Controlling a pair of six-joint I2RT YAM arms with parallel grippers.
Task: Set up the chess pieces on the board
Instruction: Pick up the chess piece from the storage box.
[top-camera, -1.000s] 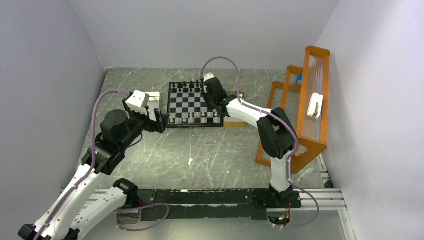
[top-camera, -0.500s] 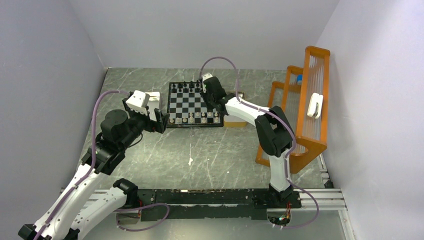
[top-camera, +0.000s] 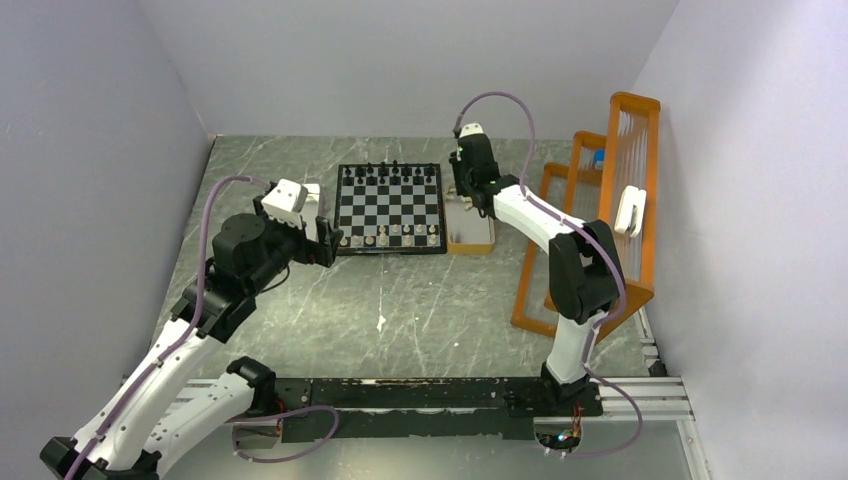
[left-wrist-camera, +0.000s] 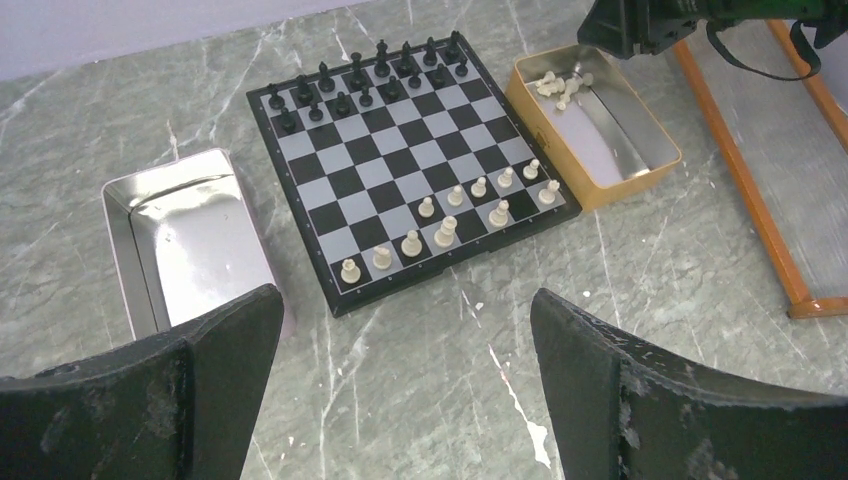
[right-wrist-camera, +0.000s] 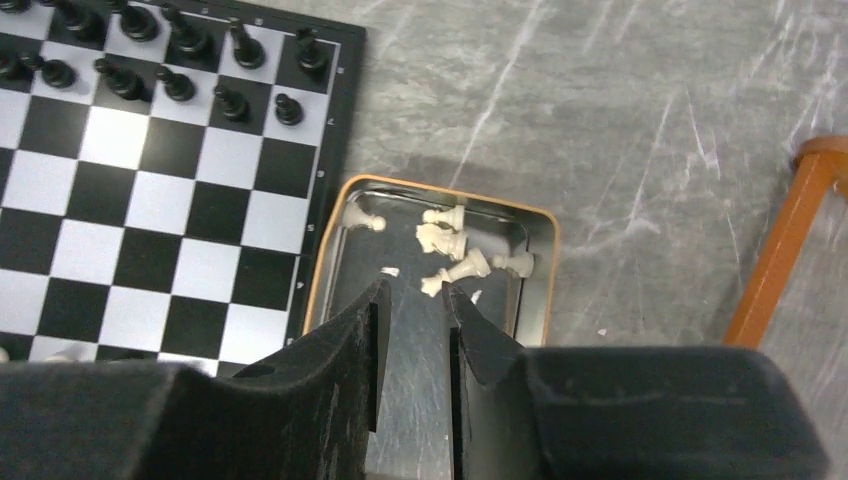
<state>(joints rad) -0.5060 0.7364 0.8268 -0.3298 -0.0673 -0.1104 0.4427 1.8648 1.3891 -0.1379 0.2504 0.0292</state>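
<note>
The board (top-camera: 390, 208) lies at the table's far middle. Black chess pieces (left-wrist-camera: 370, 80) fill its two back rows, and cream chess pieces (left-wrist-camera: 450, 215) stand along the near rows. Several more cream pieces (right-wrist-camera: 455, 245) lie loose at the far end of the tan tray (right-wrist-camera: 440, 185), right of the board (right-wrist-camera: 150, 190). My right gripper (right-wrist-camera: 412, 290) hangs over this tray (top-camera: 470, 232), its jaws a narrow gap apart with nothing between them. My left gripper (left-wrist-camera: 405, 305) is wide open and empty above bare table, just off the board's near left corner.
An empty silvery tray (left-wrist-camera: 150, 185) sits left of the board. An orange rack (top-camera: 610, 230) with a white clip (top-camera: 630, 210) stands along the right wall. Grey walls close in the table on three sides.
My right gripper has swung right, from over the board's right side to above the tan tray. The left arm has shifted slightly toward the board, still wide open.
</note>
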